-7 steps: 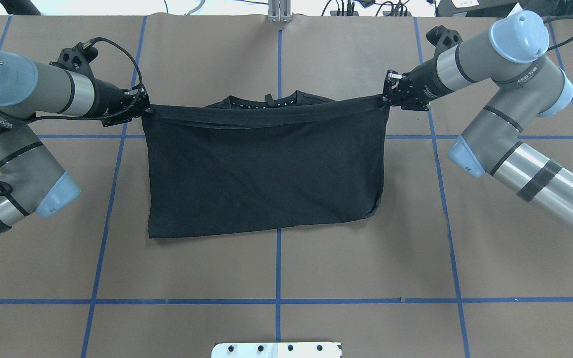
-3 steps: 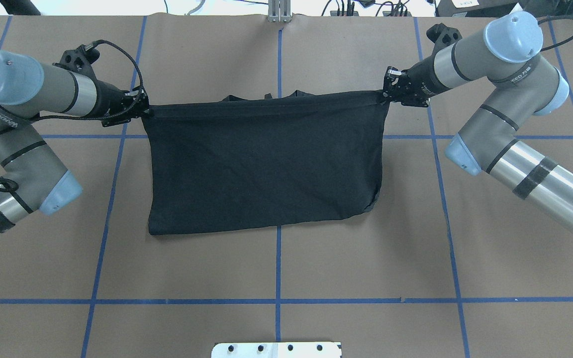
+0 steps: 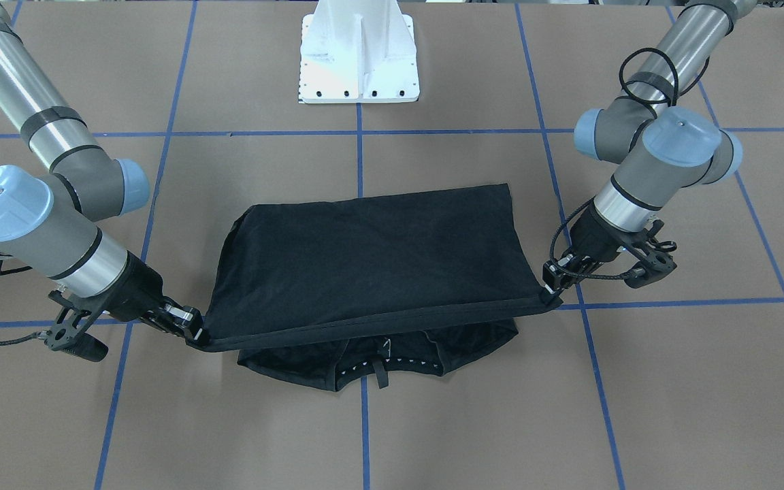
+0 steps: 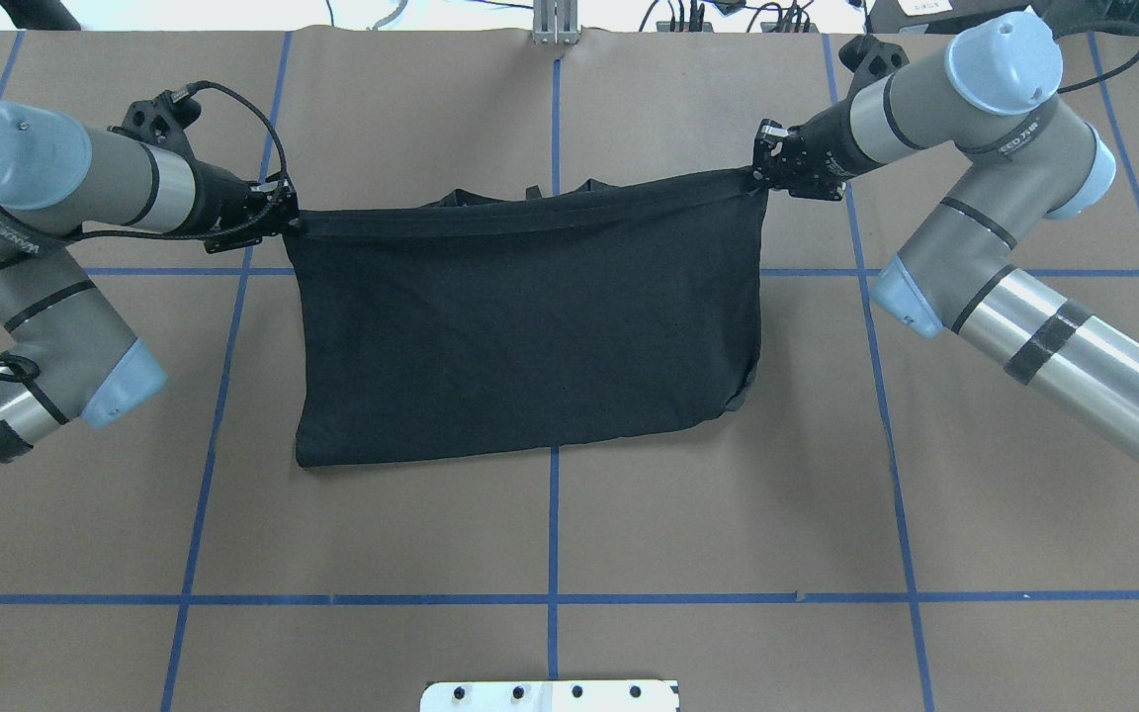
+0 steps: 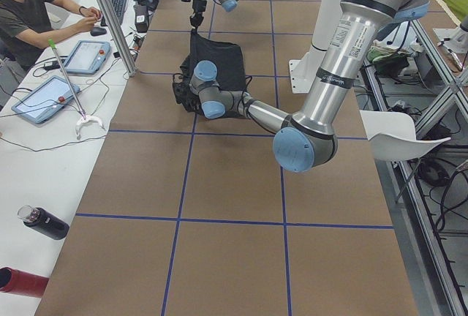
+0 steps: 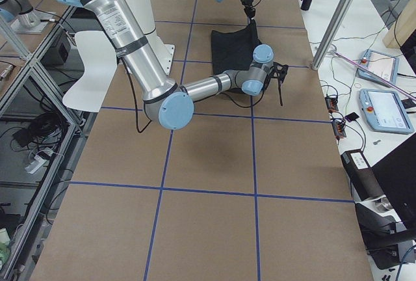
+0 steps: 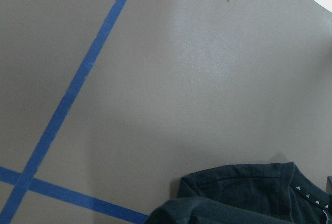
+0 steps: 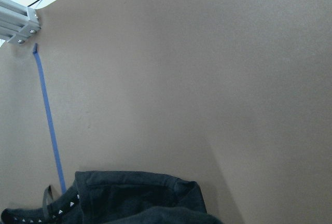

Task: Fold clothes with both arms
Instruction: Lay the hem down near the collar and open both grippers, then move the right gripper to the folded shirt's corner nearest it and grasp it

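A brown tabletop (image 4: 569, 534) crossed by blue tape lines (image 4: 553, 514) fills the overhead frame, with the white base plate (image 4: 550, 695) at the bottom centre edge. Above it, in the middle of the frame, is the black T-shirt (image 4: 530, 326), plain side up, its near folded edge resting on the tabletop. From that fold the top layer slopes up to a hem pulled taut across the upper middle of the frame, a little higher at its right end. The left gripper (image 4: 285, 216) is clamped on the hem's left corner and the right gripper (image 4: 759, 170) on its right corner; each arm reaches in from its own side of the frame. Beyond the taut hem, the collar (image 3: 378, 364) with its white dotted trim lies on the tabletop, at the lower centre of the front-facing frame.
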